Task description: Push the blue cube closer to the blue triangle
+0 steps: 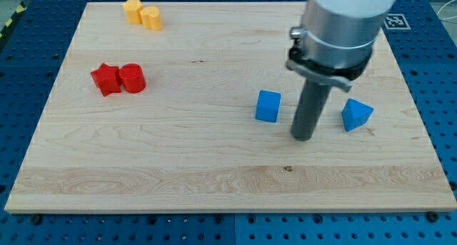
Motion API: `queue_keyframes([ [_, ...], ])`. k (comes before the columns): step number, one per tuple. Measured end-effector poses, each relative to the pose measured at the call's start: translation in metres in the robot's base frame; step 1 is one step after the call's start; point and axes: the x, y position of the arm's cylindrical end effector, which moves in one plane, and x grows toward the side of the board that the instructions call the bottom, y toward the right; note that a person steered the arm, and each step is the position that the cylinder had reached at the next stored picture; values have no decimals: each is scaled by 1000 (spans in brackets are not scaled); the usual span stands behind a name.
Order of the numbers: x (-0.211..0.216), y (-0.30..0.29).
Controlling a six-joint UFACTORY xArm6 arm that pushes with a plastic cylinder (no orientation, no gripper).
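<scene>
Standing on the right half of the frame, the rod's tip (303, 137) rested on the desk (214, 166) between the two blue pieces, touching neither. No hand was fitted to the arm: it ended in a plain dark rod under a grey cylindrical housing (341, 20), so nothing was grasped or clenched.

Item 1: blue cube (268, 106), right of centre, just to the left of the tip, with a narrow strip of bare wood between them.

Item 2: blue triangle (355, 115), further right, near the tip on its other side and slightly lower in the frame than the cube. Cube and triangle were apart, with the rod standing in the gap.

Item 3: red star-shaped block (106, 79), left part of the frame, touching item 4.

Item 4: red cylinder (132, 79), immediately right of the red star.

Item 5: yellow block (133, 10), upper left of the frame near the desk's far edge; its exact shape could not be made out.

Item 6: yellow heart-shaped block, touching item 5 on its right and slightly lower.

Support: pale wooden desk, lying on a blue perforated surface (443, 95) visible around all edges. A black-and-white marker tag (397, 21) showed at the upper right corner of the board.
</scene>
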Motion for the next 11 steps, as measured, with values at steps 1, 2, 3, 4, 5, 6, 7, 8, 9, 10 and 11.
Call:
queue_keyframes([
  [1, 1, -65],
  [2, -21, -113],
  [3, -37, -98],
  [4, -40, -42],
  [5, -44, 18],
  [6, -44, 44],
  [7, -38, 28],
  [8, -22, 32],
  [9, -20, 75],
  [10, -20, 117],
  [11, -20, 129],
])
